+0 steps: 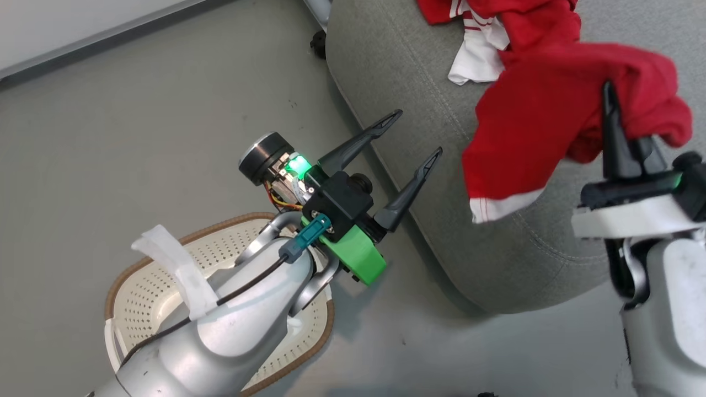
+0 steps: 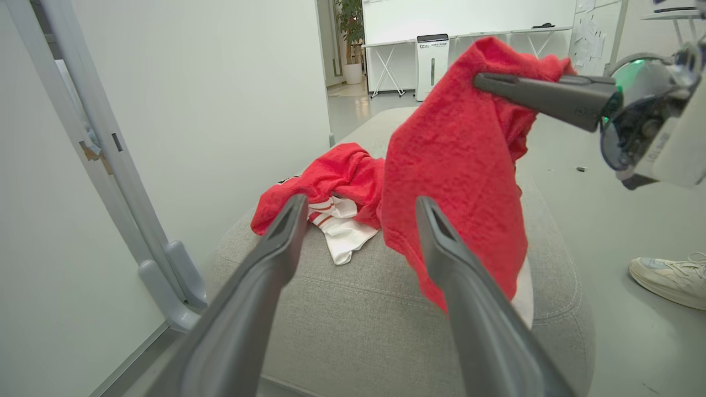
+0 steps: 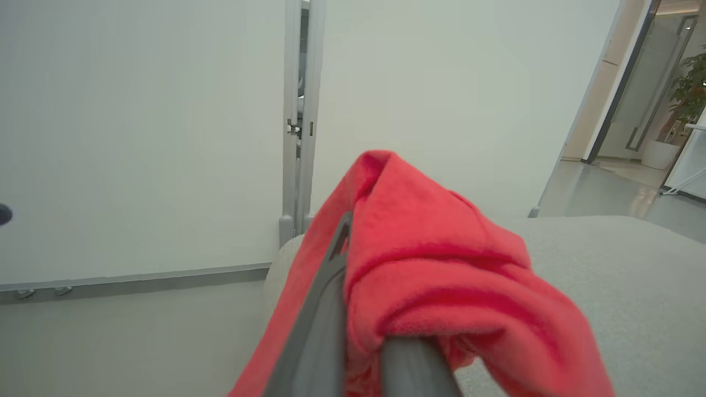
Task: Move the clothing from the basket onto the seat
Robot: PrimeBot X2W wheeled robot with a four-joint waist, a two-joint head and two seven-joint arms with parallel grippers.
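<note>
A plain red garment with white trim [image 1: 540,121] hangs over the grey seat [image 1: 408,99], and my right gripper [image 1: 609,102] is shut on its top fold. The same garment [image 2: 458,165] dangles in the left wrist view and drapes over my right fingers [image 3: 331,286] in the right wrist view. A striped red and white garment [image 1: 480,38] lies on the seat further back. My left gripper [image 1: 418,132] is open and holds nothing, hovering by the seat's edge above the cream basket [image 1: 154,286], whose inside is largely hidden by my left arm.
Grey floor lies around the basket. A white wall with a metal frame post [image 2: 138,220] runs behind the seat. A white shoe [image 2: 670,278] of a person stands on the floor beside the seat. A dark caster [image 1: 318,43] sits near the seat's far corner.
</note>
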